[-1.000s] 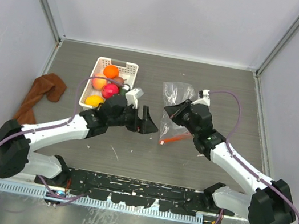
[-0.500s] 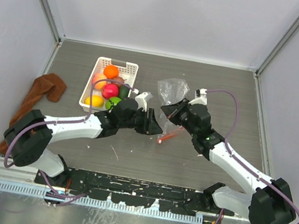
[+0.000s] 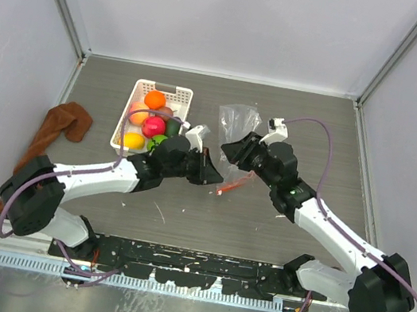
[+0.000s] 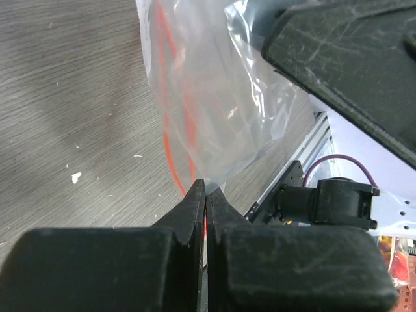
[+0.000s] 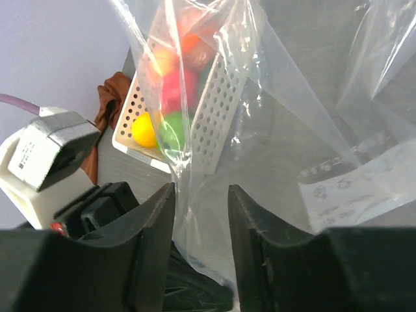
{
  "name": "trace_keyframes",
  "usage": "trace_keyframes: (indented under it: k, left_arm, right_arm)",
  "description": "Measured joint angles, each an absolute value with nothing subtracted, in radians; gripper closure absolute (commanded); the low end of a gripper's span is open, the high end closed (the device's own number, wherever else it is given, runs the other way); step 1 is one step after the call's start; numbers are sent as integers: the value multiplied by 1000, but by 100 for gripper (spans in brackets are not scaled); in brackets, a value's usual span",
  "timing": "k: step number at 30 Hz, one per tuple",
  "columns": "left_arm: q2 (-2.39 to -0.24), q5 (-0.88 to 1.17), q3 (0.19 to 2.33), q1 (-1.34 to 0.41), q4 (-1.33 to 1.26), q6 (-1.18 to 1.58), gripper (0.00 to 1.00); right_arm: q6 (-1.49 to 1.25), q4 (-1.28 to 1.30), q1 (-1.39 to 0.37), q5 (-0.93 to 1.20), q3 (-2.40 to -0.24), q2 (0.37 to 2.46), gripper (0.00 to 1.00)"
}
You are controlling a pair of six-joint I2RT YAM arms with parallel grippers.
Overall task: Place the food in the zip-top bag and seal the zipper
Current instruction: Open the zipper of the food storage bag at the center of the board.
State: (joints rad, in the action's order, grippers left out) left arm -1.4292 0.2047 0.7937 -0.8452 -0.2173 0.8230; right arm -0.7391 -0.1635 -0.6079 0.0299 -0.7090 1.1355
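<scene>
The clear zip-top bag (image 3: pixel 240 123) hangs between my two grippers above the table. Its red-orange zipper (image 3: pixel 233 183) trails down at the mouth end. My left gripper (image 3: pixel 215 177) is shut on the bag's mouth edge. In the left wrist view the bag (image 4: pixel 214 97) and zipper (image 4: pixel 167 140) run into the closed left gripper (image 4: pixel 205 185). My right gripper (image 3: pixel 230 148) is open, and in its wrist view the right gripper (image 5: pixel 200 192) stands with loose bag film (image 5: pixel 292 130) between the parted fingers. The food (image 3: pixel 153 124) lies in the white basket (image 3: pixel 178 92), seen through the film as food (image 5: pixel 170 97).
The white slotted basket (image 5: pixel 218 114) stands at the back left, just beyond my left forearm. A brown cloth (image 3: pixel 55 129) lies by the left wall. White walls close in the table on three sides.
My left gripper has moved right to the bag's mouth and shut on it. My right gripper has opened from its grip, and the bag has shifted slightly left.
</scene>
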Motion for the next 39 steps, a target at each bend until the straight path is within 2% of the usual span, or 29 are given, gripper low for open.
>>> trace_keyframes:
  k: [4, 9, 11, 13, 24, 31, 39]
  left_arm:
    - [-1372, 210, 806, -823, -151, 823, 100]
    - [-1306, 233, 844, -749, -48, 826, 100]
    - [-1289, 248, 872, -716, 8, 827, 100]
    - [-1266, 258, 894, -691, 52, 830, 100]
    - [-1151, 252, 982, -648, 248, 907, 100]
    - [-1138, 242, 1008, -647, 305, 962, 100]
    - [-1139, 255, 1008, -646, 305, 1023, 100]
  right_arm:
    - [-615, -141, -607, 27, -709, 1079, 37]
    - [-413, -121, -607, 29, -709, 1013, 33]
    - [-325, -110, -607, 39, -704, 992, 26]
    - [-241, -112, -607, 61, -681, 966, 23]
    - [100, -406, -610, 212, -342, 812, 23]
    - [187, -647, -621, 249, -261, 887, 29]
    - [226, -849, -635, 249, -234, 992, 32]
